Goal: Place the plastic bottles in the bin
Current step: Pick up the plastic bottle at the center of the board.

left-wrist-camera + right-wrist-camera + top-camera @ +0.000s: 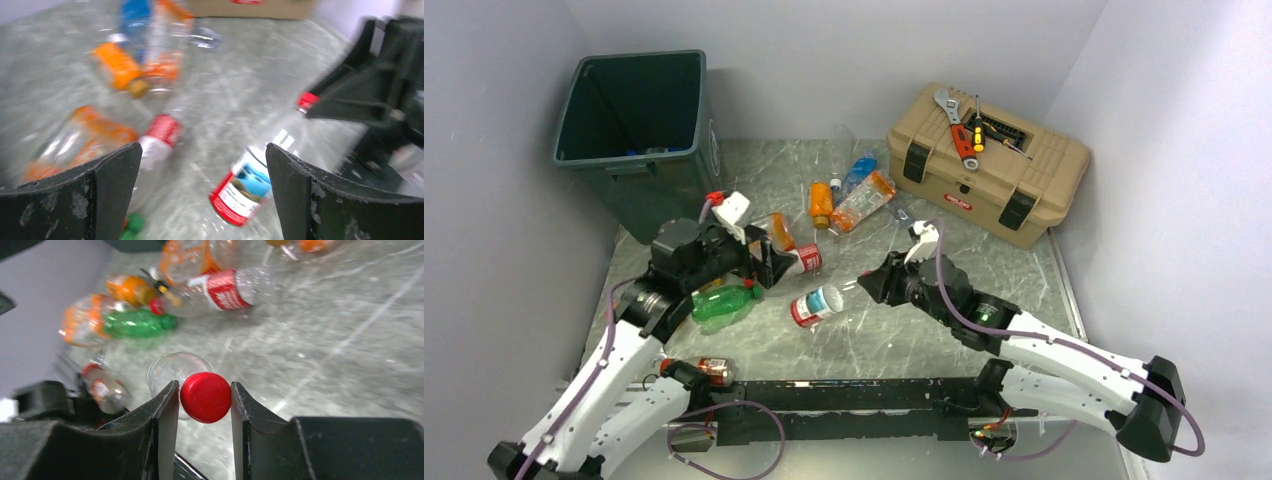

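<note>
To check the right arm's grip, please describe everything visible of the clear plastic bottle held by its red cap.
The clear plastic bottle is held up above the grey marbled table, between the arms. Its thin transparent body carries a red, white and blue label near the base. The right gripper is shut on its red cap, one finger at each side. No other bottle touches it.

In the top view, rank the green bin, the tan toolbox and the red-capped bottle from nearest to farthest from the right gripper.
1. The red-capped bottle, centre, its cap clamped in the right gripper.
2. The tan toolbox, back right.
3. The green bin, back left.
</note>
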`<state>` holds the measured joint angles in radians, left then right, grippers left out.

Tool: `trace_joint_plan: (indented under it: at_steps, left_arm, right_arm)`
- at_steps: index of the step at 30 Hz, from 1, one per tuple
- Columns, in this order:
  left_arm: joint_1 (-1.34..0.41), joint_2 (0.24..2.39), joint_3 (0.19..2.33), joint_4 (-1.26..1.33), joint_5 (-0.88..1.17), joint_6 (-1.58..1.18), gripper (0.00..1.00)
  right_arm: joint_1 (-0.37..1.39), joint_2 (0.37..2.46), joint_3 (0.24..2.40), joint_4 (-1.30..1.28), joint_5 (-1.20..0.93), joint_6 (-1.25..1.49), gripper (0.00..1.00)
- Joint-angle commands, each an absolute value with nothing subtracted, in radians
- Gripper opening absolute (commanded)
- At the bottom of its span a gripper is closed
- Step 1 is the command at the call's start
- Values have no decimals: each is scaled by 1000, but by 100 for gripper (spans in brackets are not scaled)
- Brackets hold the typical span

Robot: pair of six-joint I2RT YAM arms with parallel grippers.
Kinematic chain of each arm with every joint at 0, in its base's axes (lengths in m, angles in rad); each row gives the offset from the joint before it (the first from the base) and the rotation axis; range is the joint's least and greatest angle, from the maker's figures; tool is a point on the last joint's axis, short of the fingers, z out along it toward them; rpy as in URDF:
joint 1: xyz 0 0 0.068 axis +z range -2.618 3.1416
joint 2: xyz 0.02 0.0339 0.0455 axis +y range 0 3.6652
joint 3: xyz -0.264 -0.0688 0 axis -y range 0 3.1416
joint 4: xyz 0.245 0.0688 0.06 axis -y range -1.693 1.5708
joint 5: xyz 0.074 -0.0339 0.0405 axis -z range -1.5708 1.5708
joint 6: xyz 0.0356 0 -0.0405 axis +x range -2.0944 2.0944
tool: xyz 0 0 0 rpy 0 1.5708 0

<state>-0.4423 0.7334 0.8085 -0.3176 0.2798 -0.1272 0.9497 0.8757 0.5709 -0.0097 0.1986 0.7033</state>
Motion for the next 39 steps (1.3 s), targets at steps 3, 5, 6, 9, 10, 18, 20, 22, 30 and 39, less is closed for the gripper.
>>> trace_joint_plan:
  at_steps: [3,5,6,9,10,18,20,22,30,39]
  left_arm:
    - [-481,941,851,-220,842,-128,100]
    - [-537,989,894,-279,842,-71,100]
    - [-565,1009,916,-309,833,-46,99]
    - [-639,1060,967,-386,792,39,100]
    - [-666,1076,978,-401,776,58,100]
    - [-746,1160,983,-391,724,81,99]
    - [-748,1163,973,-373,720,72,100]
    - [-748,1159,962,-354,716,67,99]
    - [-749,1150,931,-343,755,56,99]
    - [-752,1165,931,-342,790,19,87]
  right_arm:
    - [945,869,790,-524,219,464,0]
    - [944,884,844,-570,172,446,0]
    - [943,898,867,-587,147,436,0]
    - [943,919,926,-606,83,418,0]
    - [943,922,943,-597,61,413,0]
    - [943,981,1004,-529,-46,420,0]
    - [943,988,1011,-504,-86,428,0]
    - [943,995,1021,-486,-112,435,0]
    - [942,1037,1067,-449,-164,451,0]
    - [939,1060,1102,-422,-148,448,0]
